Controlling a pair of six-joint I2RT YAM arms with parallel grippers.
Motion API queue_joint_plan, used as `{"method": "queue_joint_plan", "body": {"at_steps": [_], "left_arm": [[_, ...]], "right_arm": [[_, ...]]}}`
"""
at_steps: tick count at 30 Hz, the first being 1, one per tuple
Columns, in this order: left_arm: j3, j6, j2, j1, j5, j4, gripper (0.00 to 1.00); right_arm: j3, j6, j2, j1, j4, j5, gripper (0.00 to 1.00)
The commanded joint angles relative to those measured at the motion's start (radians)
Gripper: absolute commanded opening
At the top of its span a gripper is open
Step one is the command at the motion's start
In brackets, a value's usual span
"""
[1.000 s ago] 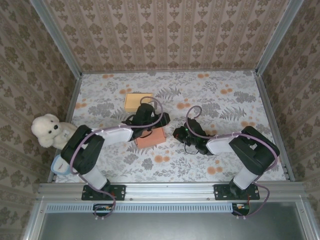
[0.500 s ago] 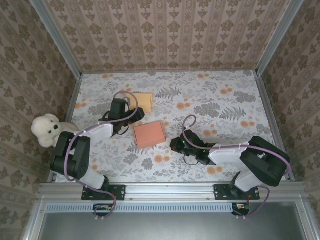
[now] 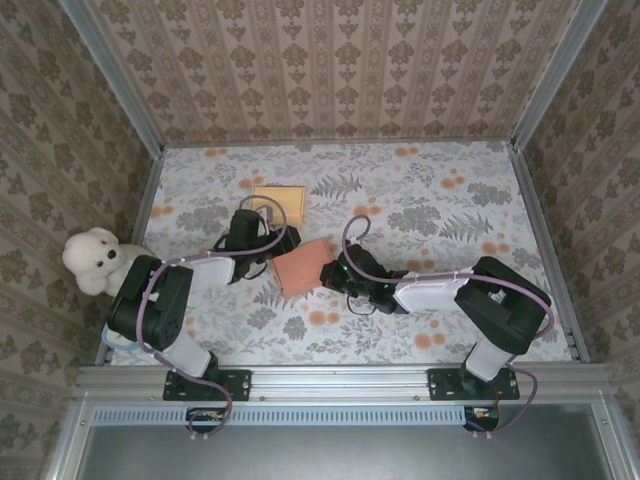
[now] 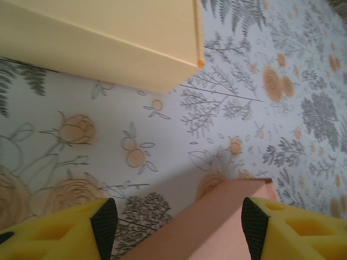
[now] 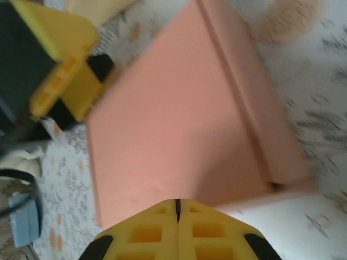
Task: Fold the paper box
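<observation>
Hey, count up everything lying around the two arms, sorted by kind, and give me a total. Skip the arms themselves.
Paper boxes: 2, a pink box and a yellow box
Teddy bear: 1
Blue thing by the left arm, too hidden to name: 1
Total: 4

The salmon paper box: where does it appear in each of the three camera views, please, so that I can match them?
Top external: the salmon box lies near the picture's centre, slightly left.
Left wrist: one corner of it rises from the bottom edge, right of centre.
Right wrist: it lies across the centre, seen large and close.
Shared landmark: the yellow box, just beyond the salmon one in the top view and at the upper left in the left wrist view.
</observation>
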Motion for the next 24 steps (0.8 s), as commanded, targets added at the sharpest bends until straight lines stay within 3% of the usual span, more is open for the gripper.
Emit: {"method": "queue_joint_plan", "body": {"at_steps": [1, 5, 9, 12, 17, 24], "left_arm": [[-0.049, -0.079, 0.023, -0.067, 0.006, 0.047, 0.65], [-0.077, -0.149, 0.0, -0.137, -0.045, 0.09, 0.65], [-0.134, -0.205, -0.059, -0.16, -0.101, 0.118, 0.66], [-0.151, -0.171, -0.119, -0.162, -0.148, 0.056, 0.66], [-0.154, -0.137, -0.135, -0.178, -0.127, 0.036, 0.66], [-0.12, -0.134, -0.097, -0.302, -0.177, 0.025, 0.66]], "right_arm": [[0.064, -0.045, 0.035, -0.033, -0.087, -0.002, 0.0], [0.078, -0.062, 0.063, -0.088, -0.08, -0.039, 0.0], [0.019, -0.097, -0.033, -0.131, -0.124, -0.042, 0.0], [-0.009, -0.158, -0.128, -0.125, -0.239, -0.022, 0.0], [-0.127, -0.145, -0.242, -0.104, -0.255, -0.028, 0.0], [-0.193, -0.09, -0.182, -0.06, -0.158, -0.133, 0.0]]}}
